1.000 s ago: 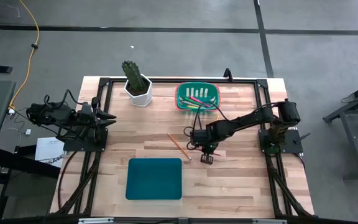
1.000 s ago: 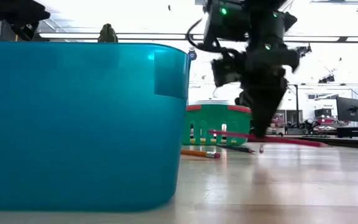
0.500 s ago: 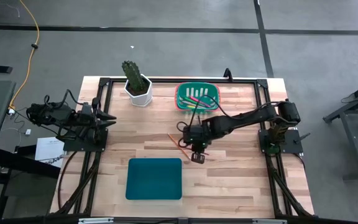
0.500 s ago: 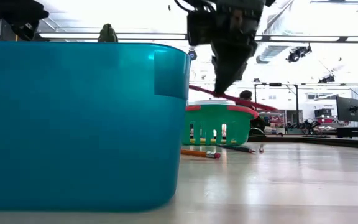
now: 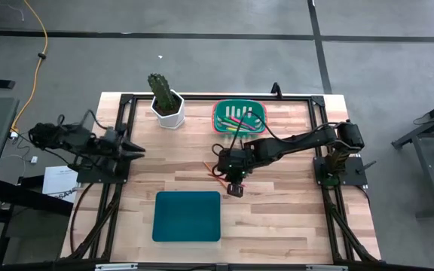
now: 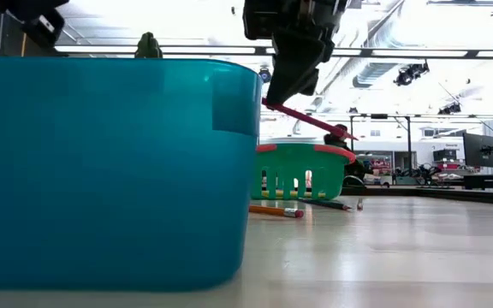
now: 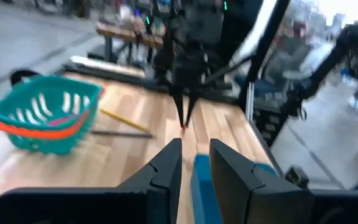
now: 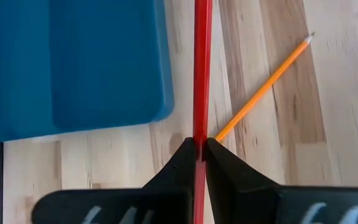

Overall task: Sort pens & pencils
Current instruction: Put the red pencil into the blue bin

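Note:
My right gripper (image 5: 233, 183) hangs above the table's middle, just beyond the blue bin (image 5: 187, 216), and is shut on a red pencil (image 6: 311, 120). An orange pencil (image 5: 214, 172) lies flat on the table under it and also shows in the right wrist view (image 8: 263, 87). A dark pencil (image 6: 323, 204) lies near the green basket (image 5: 239, 117), which holds pink and green pens (image 5: 237, 114). My left gripper (image 7: 195, 163) waits at the table's left edge, its fingers apart with nothing between them. My right gripper pinches the red pencil near its middle (image 8: 201, 134) between its two fingers. The fingers come slanting down from above. The pencil runs out on both sides of the fingertips, is lifted clear of the table and is tilted.
A potted cactus (image 5: 165, 102) stands at the far edge, left of the green basket. The blue bin (image 6: 109, 171) fills the near left of the low view. Bare wood lies right of the bin.
My right gripper has risen and gone toward the table's left edge, nearer the blue bin, still shut. The red pencil, a second ago nearly level just above the table, is now carried high and tilted.

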Controlling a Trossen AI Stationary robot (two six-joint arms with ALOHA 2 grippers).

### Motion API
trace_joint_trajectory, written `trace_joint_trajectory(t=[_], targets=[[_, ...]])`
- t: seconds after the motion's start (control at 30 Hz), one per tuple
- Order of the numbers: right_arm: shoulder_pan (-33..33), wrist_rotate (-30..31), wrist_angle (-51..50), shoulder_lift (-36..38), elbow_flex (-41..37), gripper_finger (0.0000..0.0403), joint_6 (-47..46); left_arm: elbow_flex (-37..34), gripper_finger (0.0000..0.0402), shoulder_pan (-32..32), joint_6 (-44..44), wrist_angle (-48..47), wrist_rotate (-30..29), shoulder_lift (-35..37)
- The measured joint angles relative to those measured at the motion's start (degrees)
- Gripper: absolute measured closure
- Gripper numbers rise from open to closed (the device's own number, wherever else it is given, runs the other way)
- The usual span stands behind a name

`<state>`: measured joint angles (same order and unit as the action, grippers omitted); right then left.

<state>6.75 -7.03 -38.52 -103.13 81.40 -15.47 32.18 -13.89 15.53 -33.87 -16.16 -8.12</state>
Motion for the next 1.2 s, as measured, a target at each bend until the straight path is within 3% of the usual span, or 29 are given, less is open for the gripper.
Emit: trace_joint_trajectory(t=[0.17, 0.4, 0.77, 1.2], targets=[[0.0, 0.0, 3.1, 0.0, 0.0, 0.0398, 0.6, 0.0, 0.0330, 0.0, 0.0, 4.8, 4.2, -10.4], [-0.1, -0.5, 8.1, 0.0, 0.0, 0.0398, 2.7, 0.0, 0.0330, 0.0, -0.6, 14.9, 5.3, -20.5], [0.5, -9.5, 17.2, 0.0, 0.0, 0.0398, 4.1, 0.0, 0.0330, 0.0, 2.0, 17.9, 2.1, -22.1], [2.5, -13.3, 26.9, 0.0, 0.0, 0.0398, 4.0, 0.0, 0.0330, 0.0, 3.4, 18.4, 0.1, -22.0]])
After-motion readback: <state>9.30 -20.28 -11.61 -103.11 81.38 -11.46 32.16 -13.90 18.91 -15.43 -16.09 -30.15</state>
